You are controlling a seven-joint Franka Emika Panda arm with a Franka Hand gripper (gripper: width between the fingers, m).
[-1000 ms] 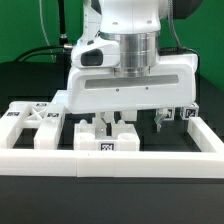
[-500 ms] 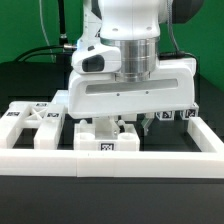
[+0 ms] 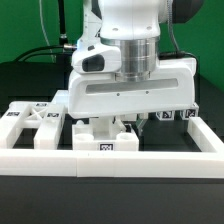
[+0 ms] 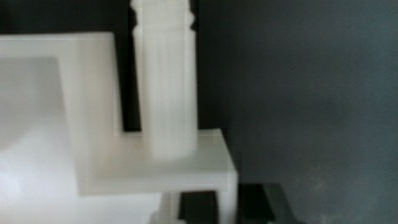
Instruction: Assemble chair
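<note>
The chair parts are matte white pieces inside the border rail. A blocky tagged piece (image 3: 105,142) sits at the front middle, and a notched piece (image 3: 35,126) lies at the exterior view's left. My gripper (image 3: 122,124) is low over the middle pieces. In the wrist view a flat slab (image 4: 54,110) carries a ribbed upright post (image 4: 164,80) and a block (image 4: 175,165). My gripper (image 4: 228,208) has its dark fingers (image 4: 199,208) close together with a pale strip of white chair part between them.
The long low white border rail (image 3: 110,163) runs along the front and up the exterior view's right side (image 3: 205,135). Small tagged parts (image 3: 175,117) lie behind the gripper at the right. Black table lies beyond the rail.
The gripper has moved slightly lower onto the middle pieces since a second ago. It has hardly moved in the last half second.
</note>
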